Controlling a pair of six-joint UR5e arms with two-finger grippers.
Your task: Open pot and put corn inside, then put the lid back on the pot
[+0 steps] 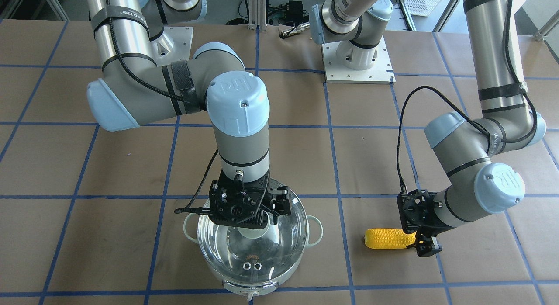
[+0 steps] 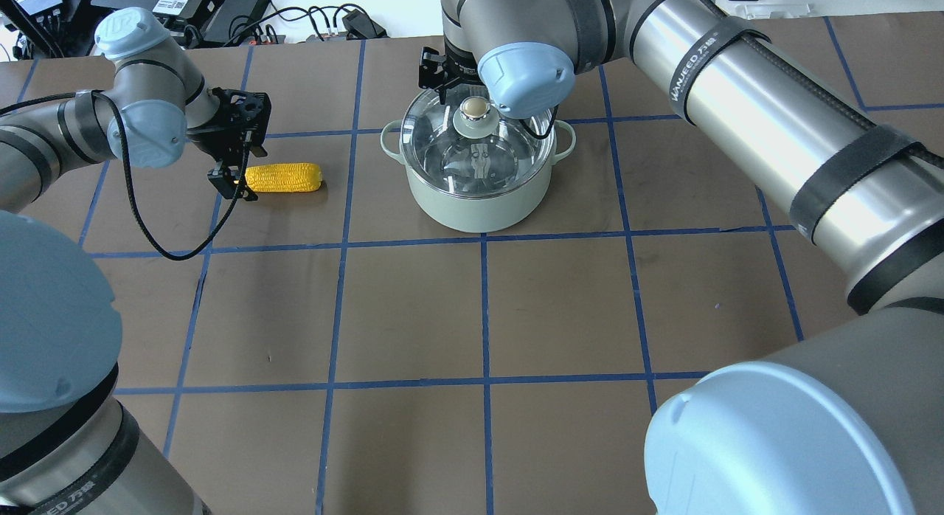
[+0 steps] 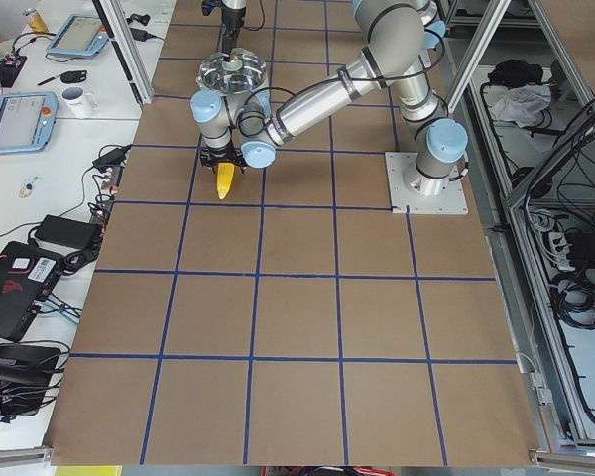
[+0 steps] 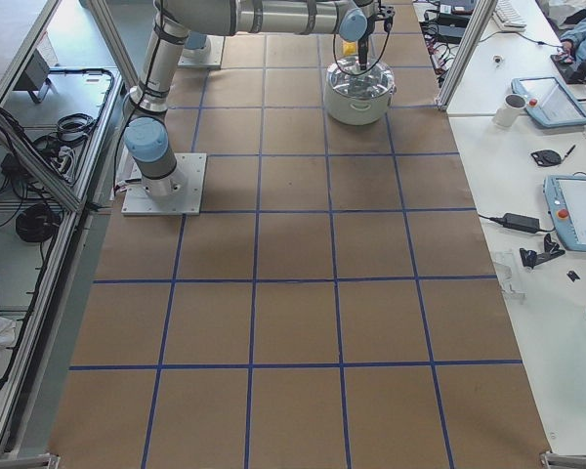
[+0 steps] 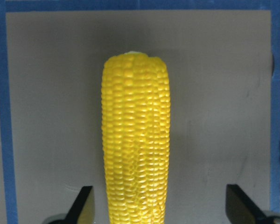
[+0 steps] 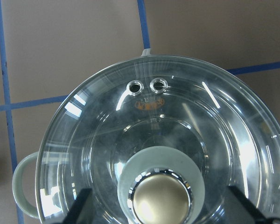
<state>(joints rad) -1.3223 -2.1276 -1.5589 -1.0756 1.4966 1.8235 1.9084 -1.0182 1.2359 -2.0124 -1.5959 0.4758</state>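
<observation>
The pale mint-green pot [image 2: 479, 201] stands at the far middle of the table with the glass lid [image 2: 509, 157] on it. My right gripper [image 6: 161, 207] is open, its fingers [image 6: 81, 207] on either side of the lid's gold knob [image 6: 161, 198] and apart from it; it also shows in the front view [image 1: 253, 220]. The yellow corn [image 2: 284, 178] lies on the table to the pot's left. My left gripper [image 5: 161, 207] is open and low over the corn's [image 5: 135, 140] near end, one finger [image 5: 84, 207] close beside the cob; it also shows in the overhead view [image 2: 232, 184].
The table is brown with a blue tape grid. The arms' base plates [image 1: 358, 62] sit at the robot's edge. A side bench with tablets [image 4: 576, 210] and a mug [image 4: 509, 109] runs along the far side, beyond the pot.
</observation>
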